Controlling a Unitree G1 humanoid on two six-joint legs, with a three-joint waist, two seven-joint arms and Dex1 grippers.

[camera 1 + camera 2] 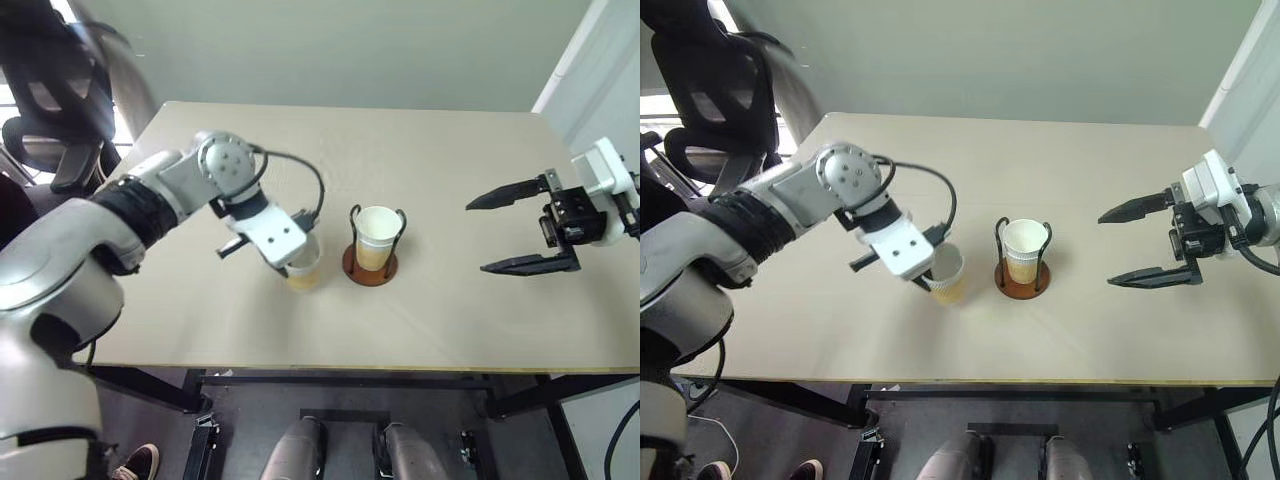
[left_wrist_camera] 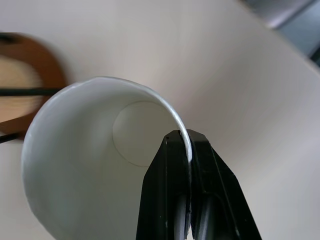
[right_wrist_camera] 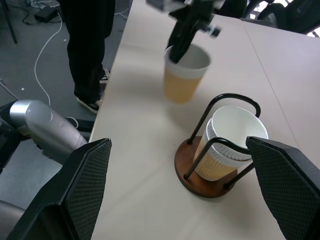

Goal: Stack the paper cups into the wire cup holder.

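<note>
My left gripper (image 2: 189, 137) is shut on the rim of a paper cup (image 1: 303, 268), one finger inside and one outside. The cup, tan-walled and white inside, hangs slightly tilted low over the table, just left of the wire cup holder (image 1: 371, 268). That holder's reddish-brown base (image 3: 192, 172) and black wire loops carry nested paper cups (image 3: 235, 132), which stand upright. From the right wrist view the held cup (image 3: 184, 75) lies beyond the holder. My right gripper (image 1: 478, 237) is open and holds nothing. It hovers to the right of the holder, pointing toward it.
The beige table (image 1: 450, 150) has its front edge near me. A black office chair (image 1: 50, 90) stands at the back left corner. A person's dark-trousered legs (image 3: 90, 45) stand on the floor beside the table's left side.
</note>
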